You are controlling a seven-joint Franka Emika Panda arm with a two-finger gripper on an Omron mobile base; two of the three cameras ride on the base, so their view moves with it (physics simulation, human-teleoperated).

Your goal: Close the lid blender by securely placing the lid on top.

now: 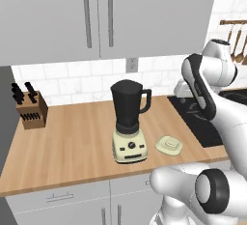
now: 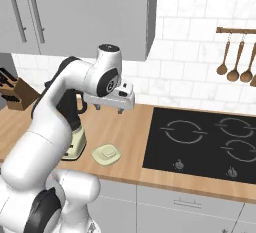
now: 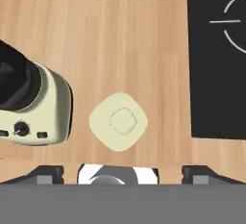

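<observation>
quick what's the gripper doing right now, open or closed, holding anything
Gripper: open, fingers wide apart, holding nothing; it hangs above the lid, which lies on the counter beside the blender.

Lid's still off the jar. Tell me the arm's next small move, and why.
Probably lower the gripper straight down onto the lid. It hangs open above the lid, which lies flat on the counter beside the blender, whose jar mouth stands uncovered.

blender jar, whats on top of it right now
Nothing: the blender jar's mouth is open and lidless. The lid lies flat on the wooden counter beside the base. The jar's dark inside cannot be made out.
</observation>
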